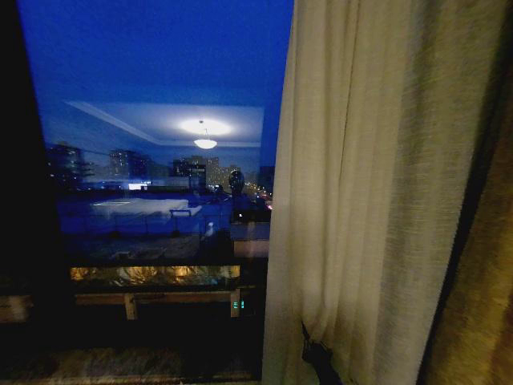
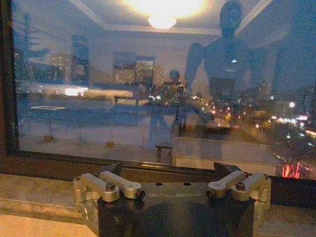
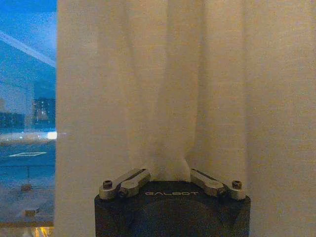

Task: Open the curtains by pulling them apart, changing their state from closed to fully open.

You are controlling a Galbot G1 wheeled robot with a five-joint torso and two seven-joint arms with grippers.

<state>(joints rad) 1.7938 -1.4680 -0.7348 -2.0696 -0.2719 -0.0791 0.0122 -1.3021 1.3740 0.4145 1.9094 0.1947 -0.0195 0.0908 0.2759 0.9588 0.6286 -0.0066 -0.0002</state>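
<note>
A sheer cream-white curtain hangs in vertical pleats over the right part of the window, its inner edge near the middle of the head view. My right gripper is low against this panel and shut on a pinched fold of the fabric, and the pleats fan out from that grip. The right gripper has its jaws drawn in around the cloth. My left gripper faces the bare window glass above the sill. It is open, with nothing between its fingers.
The uncovered window shows a night city and reflections of a ceiling lamp and the robot. A stone sill runs below the glass. A thick golden-brown drape hangs at the far right behind the sheer panel.
</note>
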